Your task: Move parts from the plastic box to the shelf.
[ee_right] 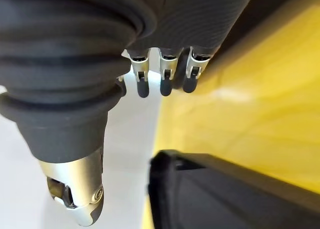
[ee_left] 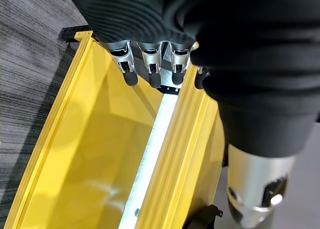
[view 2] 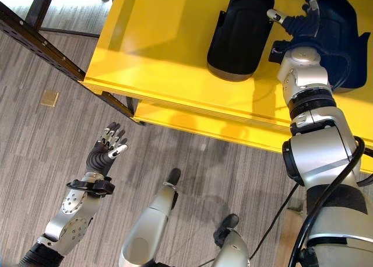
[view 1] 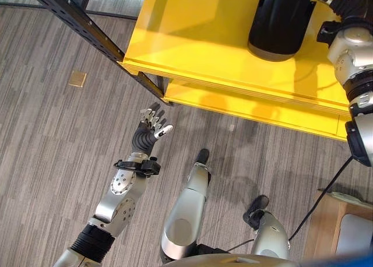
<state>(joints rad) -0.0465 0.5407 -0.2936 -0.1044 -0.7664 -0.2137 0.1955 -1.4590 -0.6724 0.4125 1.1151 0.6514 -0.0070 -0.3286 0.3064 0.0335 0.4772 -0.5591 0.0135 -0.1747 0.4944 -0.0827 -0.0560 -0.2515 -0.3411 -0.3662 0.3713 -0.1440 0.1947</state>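
My left hand (view 1: 150, 129) hangs over the grey floor (view 1: 46, 139), just near of the yellow shelf (view 1: 198, 39), fingers straight and loosely spread, holding nothing. On the shelf's top board lies a black part (view 2: 239, 37), flat. Right of it my right hand (view 2: 300, 23) is raised above the board, fingers relaxed and empty, with a second black part (view 2: 344, 39) lying just beyond it on the far right.
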